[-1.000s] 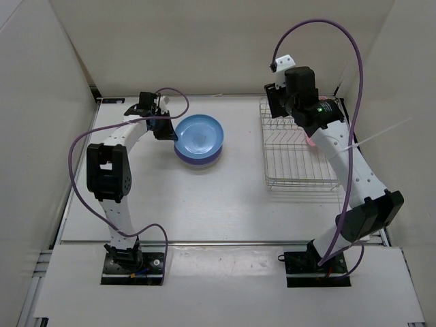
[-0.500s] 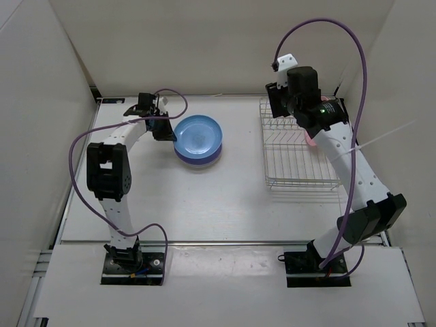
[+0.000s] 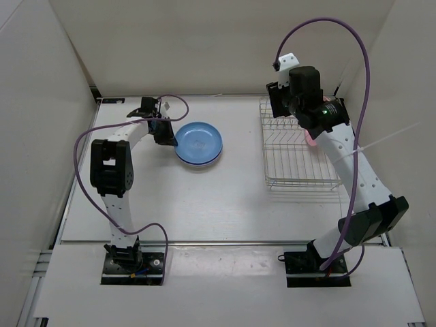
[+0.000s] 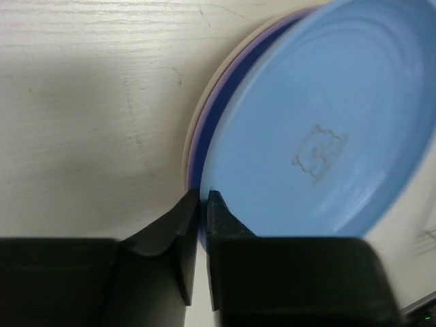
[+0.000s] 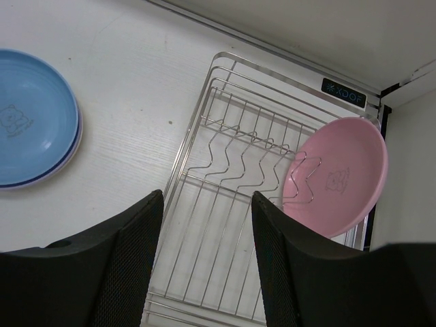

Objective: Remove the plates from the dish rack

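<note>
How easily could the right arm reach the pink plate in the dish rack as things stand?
Probably yes: the right tool hangs open above the dish rack, and the pink plate leans in the dividers at its right side with nothing covering it.

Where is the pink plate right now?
In the right wrist view, the pink plate leans among the wires of the dish rack, at its right side.
</note>
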